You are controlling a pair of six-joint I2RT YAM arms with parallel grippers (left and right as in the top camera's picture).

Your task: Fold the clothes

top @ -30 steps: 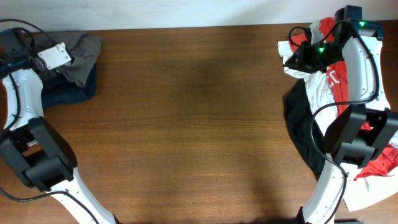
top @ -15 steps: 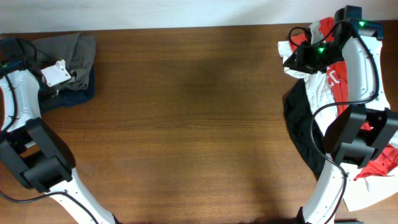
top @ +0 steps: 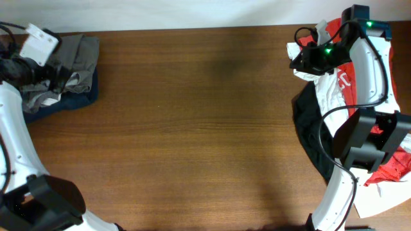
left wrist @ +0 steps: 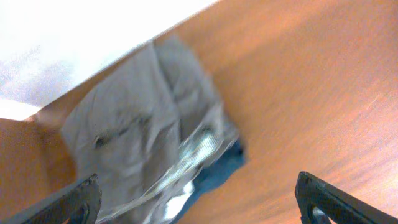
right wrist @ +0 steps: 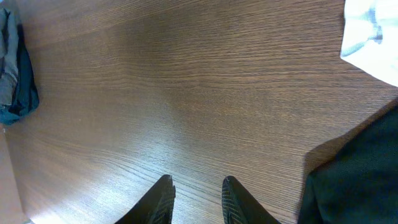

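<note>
Blurred grey-olive shorts (left wrist: 143,124) on brown table (left wrist: 298,93), dark blue cloth (left wrist: 217,171) beneath, end effector (left wrist: 199,202) fingers spread wide

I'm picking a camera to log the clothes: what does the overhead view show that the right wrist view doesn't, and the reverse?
Overhead only: the red shirt and the left arm. Right wrist only: the right hand up close, its tips parted over bare table. Both: grey shorts on blue cloth at the far corner, white cloth, black cloth.

brown wood-grain table (top: 192,128) spans view; plain white strip (top: 192,13) beyond its far edge.
</note>
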